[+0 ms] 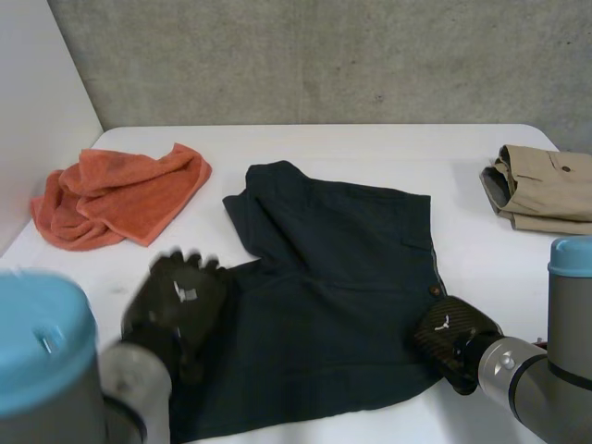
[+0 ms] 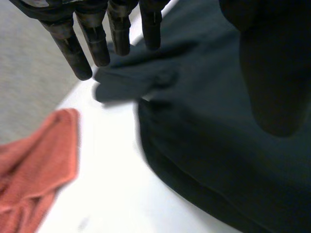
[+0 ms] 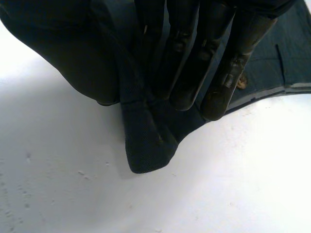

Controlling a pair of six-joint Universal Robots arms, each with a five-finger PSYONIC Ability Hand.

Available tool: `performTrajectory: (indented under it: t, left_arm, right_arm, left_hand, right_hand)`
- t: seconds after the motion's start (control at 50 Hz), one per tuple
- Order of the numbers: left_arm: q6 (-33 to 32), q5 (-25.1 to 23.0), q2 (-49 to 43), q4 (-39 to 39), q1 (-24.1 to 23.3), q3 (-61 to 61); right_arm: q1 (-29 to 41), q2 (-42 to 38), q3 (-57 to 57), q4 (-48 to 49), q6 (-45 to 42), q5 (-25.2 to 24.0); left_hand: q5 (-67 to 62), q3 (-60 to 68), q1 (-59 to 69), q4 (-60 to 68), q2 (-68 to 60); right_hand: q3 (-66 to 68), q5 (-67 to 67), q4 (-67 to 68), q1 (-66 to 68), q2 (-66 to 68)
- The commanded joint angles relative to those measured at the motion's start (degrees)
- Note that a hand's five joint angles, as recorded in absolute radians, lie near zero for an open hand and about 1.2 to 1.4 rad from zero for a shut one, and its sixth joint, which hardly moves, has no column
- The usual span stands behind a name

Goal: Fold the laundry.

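White table [image 1: 370, 148] carries an orange towel [image 1: 120, 194] at its far left corner; our left hand [image 1: 176, 296], fingers straight and holding nothing, hangs over the left edge of the dark garment [image 1: 342, 277] spread mid-table; our right hand [image 1: 449, 333] pinches the garment's near right corner; folded khaki clothing [image 1: 546, 190] lies at the right edge

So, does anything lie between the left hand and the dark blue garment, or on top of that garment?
Nothing visible does. The left hand is open over an edge of the dark blue garment; the right hand pinches a corner. The crumpled orange towel and the folded beige garment lie apart from it.
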State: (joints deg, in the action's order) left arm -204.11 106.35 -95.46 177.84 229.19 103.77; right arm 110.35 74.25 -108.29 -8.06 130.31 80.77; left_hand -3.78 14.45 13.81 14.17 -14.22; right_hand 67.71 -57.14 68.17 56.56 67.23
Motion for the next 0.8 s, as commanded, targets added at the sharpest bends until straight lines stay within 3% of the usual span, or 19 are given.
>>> performTrajectory:
  t: [0.02, 0.08, 0.12, 0.24, 0.4, 0.7, 0.76, 0.8]
  left_arm:
    - [-0.1, -18.0, -3.3, 5.4, 14.4, -10.6]
    - [0.5, -27.4, -10.9, 7.3, 18.4, -15.8]
    - [0.6, -30.4, -14.6, 7.4, 19.6, -19.2]
    - [-0.1, -34.2, -28.9, 7.3, 20.6, -32.5]
    - [-2.0, -39.3, -41.5, 8.7, 21.0, -42.1]
    - [-3.4, -39.9, -52.5, 11.6, 20.8, -51.6]
    - [-3.5, -39.6, -54.3, 11.6, 20.8, -53.3]
    - [-3.7, -38.3, -54.6, 11.7, 20.8, -53.6]
  right_arm:
    - [0.0, 0.2, -1.0, 3.7, 0.4, -0.1]
    - [0.0, 0.2, -1.3, 4.6, 0.7, -0.1]
    - [0.0, 0.1, -1.6, 5.1, 0.9, -0.1]
    - [0.6, 0.1, -2.2, 7.0, 1.4, -0.1]
    - [0.7, -0.2, -2.4, 7.8, 2.1, 0.0]
    - [0.7, -0.4, -3.0, 8.1, 3.2, -0.1]
    - [0.7, -0.4, -3.6, 8.9, 3.2, 0.0]
    - [0.7, -0.4, -3.8, 9.3, 3.2, 0.0]
  left_hand:
    - [-2.8, 2.2, 2.8, 2.4, -2.4]
    - [-3.5, 2.8, 3.5, 3.1, -3.1]
    - [-6.5, 5.8, 6.5, 6.1, -6.1]
    - [-14.3, 13.6, 14.2, 13.9, -13.8]
    - [-24.7, 24.0, 24.7, 24.3, -24.2]
    - [-26.0, 25.4, 26.0, 25.6, -25.6]
    - [-38.3, 37.6, 38.3, 37.9, -37.8]
    - [-55.9, 55.3, 55.9, 55.5, -55.5]
  right_hand:
    - [12.3, -12.9, 11.8, 23.4, 12.8]
    - [12.3, -12.9, 11.8, 23.4, 12.8]
    - [12.3, -12.9, 11.8, 23.4, 12.8]
    - [12.3, -12.9, 11.8, 23.4, 12.8]
    - [12.3, -12.9, 11.8, 23.4, 12.8]
    - [12.3, -12.9, 11.8, 23.4, 12.8]
    - [12.3, -12.9, 11.8, 23.4, 12.8]
    - [12.3, -12.9, 11.8, 23.4, 12.8]
